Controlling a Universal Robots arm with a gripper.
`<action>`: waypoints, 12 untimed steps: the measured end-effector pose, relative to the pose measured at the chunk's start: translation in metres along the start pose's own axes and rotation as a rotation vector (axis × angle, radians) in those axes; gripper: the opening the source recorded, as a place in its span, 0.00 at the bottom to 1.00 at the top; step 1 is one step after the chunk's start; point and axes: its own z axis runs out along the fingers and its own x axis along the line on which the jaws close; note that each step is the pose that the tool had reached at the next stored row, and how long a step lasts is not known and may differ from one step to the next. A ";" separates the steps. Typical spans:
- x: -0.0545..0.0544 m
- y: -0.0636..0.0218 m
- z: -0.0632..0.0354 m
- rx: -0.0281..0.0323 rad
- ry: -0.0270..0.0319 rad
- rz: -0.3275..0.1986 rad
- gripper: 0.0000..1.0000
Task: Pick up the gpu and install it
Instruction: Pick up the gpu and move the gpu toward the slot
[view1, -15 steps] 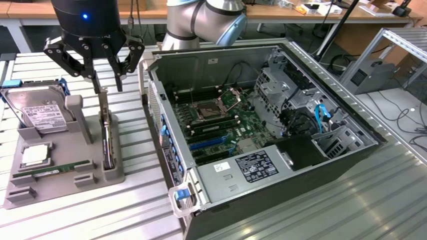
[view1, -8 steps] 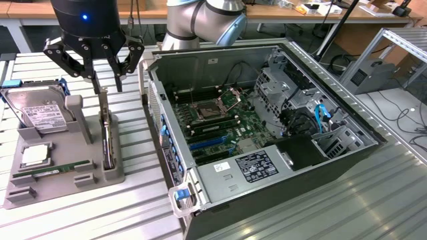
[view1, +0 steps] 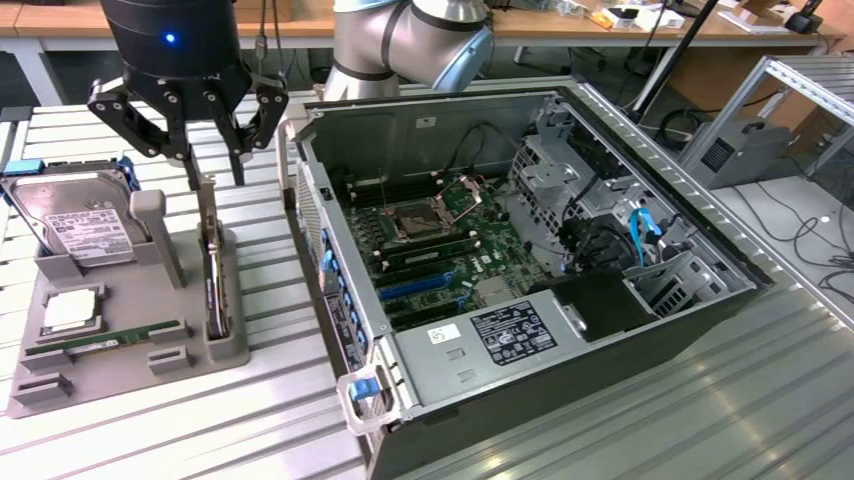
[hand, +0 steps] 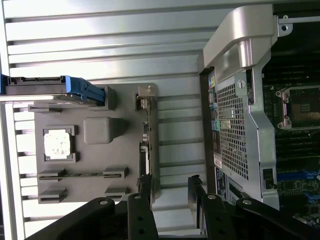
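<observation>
The claw (hand: 170, 182) hangs released over the thin, dark gpu (hand: 145, 142), standing on edge.

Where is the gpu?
At the exterior view's left, the gpu stands on edge along the gray tray's side nearest the computer case, under the open gripper.

The ribbed metal table (view1: 267, 420) carries a grey parts tray (view1: 80, 385) toward the exterior view's left. Just beside it an open computer case (view1: 427, 385) lies on its side, with a narrow strip of bare slats between them.
</observation>
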 end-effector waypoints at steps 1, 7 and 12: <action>0.000 0.0000 0.0002 0.0000 0.0000 0.000 0.42; 0.000 -0.0001 0.0011 0.0000 0.0000 0.000 0.42; 0.000 -0.0001 0.0019 0.0000 0.0000 0.000 0.42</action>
